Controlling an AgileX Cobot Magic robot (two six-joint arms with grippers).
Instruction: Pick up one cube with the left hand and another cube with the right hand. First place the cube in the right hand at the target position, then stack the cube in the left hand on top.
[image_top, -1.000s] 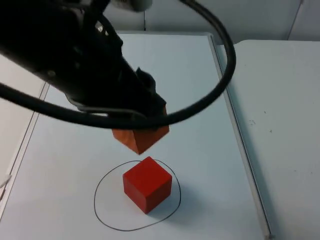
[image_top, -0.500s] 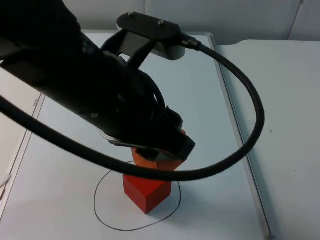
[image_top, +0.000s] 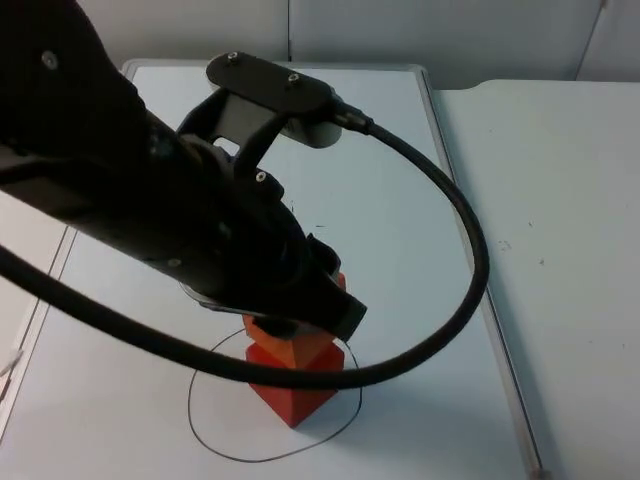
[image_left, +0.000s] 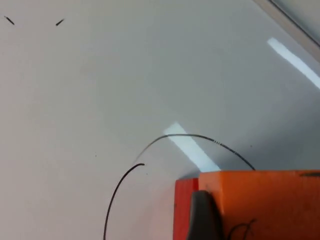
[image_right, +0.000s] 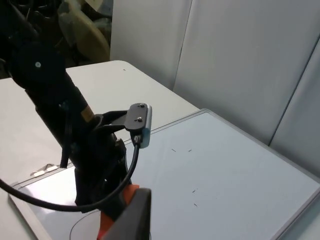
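Lowered since the earlier frames, the left claw (image_top: 300, 325) now brings its orange cube (image_top: 290, 345) down onto the red cube (image_top: 295, 390), where before a clear gap separated the two. The left claw is clamped on the orange cube; the left wrist view shows one fingertip (image_left: 202, 217) pressed against the cube's face, with the red cube's edge just beside and below it. The red cube stands inside the drawn circle (image_top: 205, 425) on the tabletop (image_top: 420, 250), toward the circle's 3 o'clock side. The right claw (image_right: 132, 215) waits well back, looking at the scene from the 4 o'clock direction; whether its fingers are apart or together cannot be told.

Step in hand: stacking. Contact between the cubes appears made or nearly made. For a clean result, confirm that the orange cube sits flat and square on the red one, then part the fingers slowly and withdraw straight upward. A sideways pull could drag the upper cube off or shift the lower one out of the circle.
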